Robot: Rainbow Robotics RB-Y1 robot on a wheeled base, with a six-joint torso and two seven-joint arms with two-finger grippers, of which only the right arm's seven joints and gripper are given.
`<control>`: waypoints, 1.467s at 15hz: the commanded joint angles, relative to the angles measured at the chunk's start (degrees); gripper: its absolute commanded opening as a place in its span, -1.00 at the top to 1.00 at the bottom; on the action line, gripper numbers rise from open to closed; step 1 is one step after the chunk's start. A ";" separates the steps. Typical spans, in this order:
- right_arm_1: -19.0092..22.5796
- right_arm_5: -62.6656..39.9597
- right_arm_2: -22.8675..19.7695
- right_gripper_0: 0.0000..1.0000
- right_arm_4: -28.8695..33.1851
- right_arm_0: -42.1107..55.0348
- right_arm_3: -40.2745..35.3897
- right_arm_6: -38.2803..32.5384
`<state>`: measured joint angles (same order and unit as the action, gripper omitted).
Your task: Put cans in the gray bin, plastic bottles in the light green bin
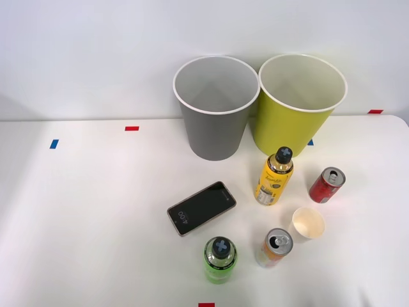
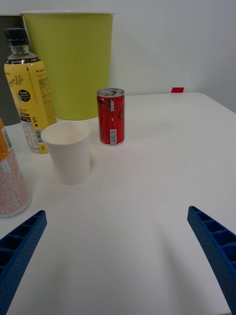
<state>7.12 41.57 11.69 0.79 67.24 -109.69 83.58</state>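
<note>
We had 6 things to sort and nothing was in a bin yet. The gray bin (image 1: 215, 121) and the light green bin (image 1: 295, 112) stood side by side at the back of the white table (image 1: 96, 211), and we could see their pale insides with nothing in them.

Our right gripper (image 2: 118, 256) hung low over the table with its 2 blue fingers (image 2: 19, 246) spread wide and nothing between them.

The red can (image 2: 111, 116) stood straight up, top to the ceiling. It was ahead of the open jaws, well apart from them and a bit off to one side, with bare table in between. It stood just in front of the light green bin. The paper cup (image 2: 68, 150) was nearer to the jaws and off to the same side, close beside the red can but not touching it.

The orange can (image 2: 11, 172) stood up too, nearest of all, right by 1 finger. The yellow bottle (image 2: 27, 93) stood behind the cup. The green bottle (image 1: 220, 259) stood near the front edge, with a phone (image 1: 201, 207) lying flat behind it.

We thought the next move was to go forward to a can and close on its round sides. We thought the cup could get bumped on the way.
</note>
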 commanded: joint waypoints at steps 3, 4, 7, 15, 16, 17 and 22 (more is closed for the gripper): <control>0.00 0.00 0.00 -1.00 0.00 0.00 0.00 0.00; 0.00 0.00 0.00 -1.00 0.00 0.00 0.00 0.00; 0.00 0.00 0.00 -1.00 0.00 0.00 0.00 0.00; 0.00 0.00 0.00 -1.00 0.00 0.00 0.00 0.00; 0.00 0.00 0.00 -1.00 0.00 0.00 0.00 0.00; 0.00 0.00 0.00 -1.00 0.00 0.00 0.00 0.00; 0.00 0.00 0.00 -1.00 0.00 0.00 0.00 0.00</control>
<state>7.12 41.57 11.69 0.79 67.24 -109.69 83.58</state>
